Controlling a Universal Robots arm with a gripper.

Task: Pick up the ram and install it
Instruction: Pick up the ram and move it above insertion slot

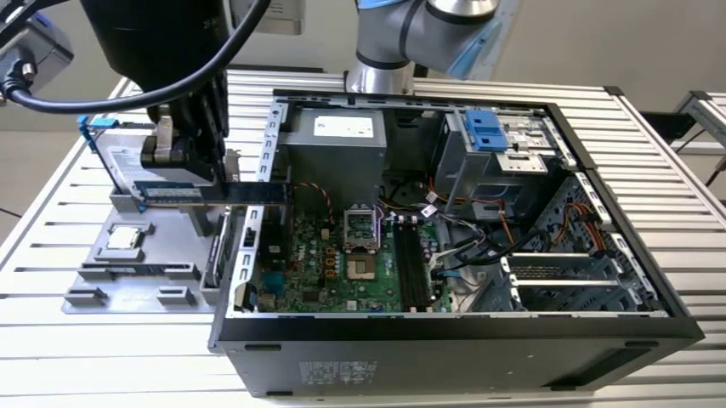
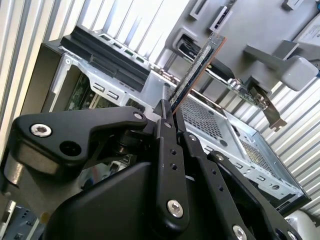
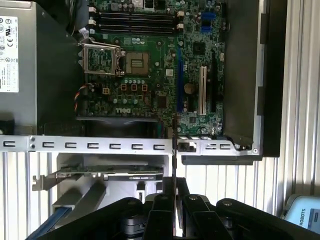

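Note:
The ram (image 1: 252, 194) is a slim bluish stick, held level above the gap between the grey holder tray (image 1: 85, 285) and the open computer case (image 1: 454, 336). My gripper (image 1: 187, 177) is shut on it, and one end pokes over the case's wall at the exterior view's left. In the second wrist view the ram (image 2: 196, 70) juts out from between the black fingers (image 2: 164, 120). The first wrist view shows the ram (image 3: 173, 150) edge-on as a thin line over the case rim, with the gripper (image 3: 173, 184) below it. The motherboard's black slots (image 3: 135, 22) (image 1: 411, 265) lie empty, further inside the case.
A small square silver processor chip (image 1: 122, 240) rests on the tray. A hard drive with blue brackets (image 1: 111, 151) stands behind the gripper. A card (image 3: 110, 172) sits in the tray's holder. Inside the case are a grey power supply (image 1: 335, 140), a drive cage (image 1: 499, 149) and loose cables (image 1: 465, 246).

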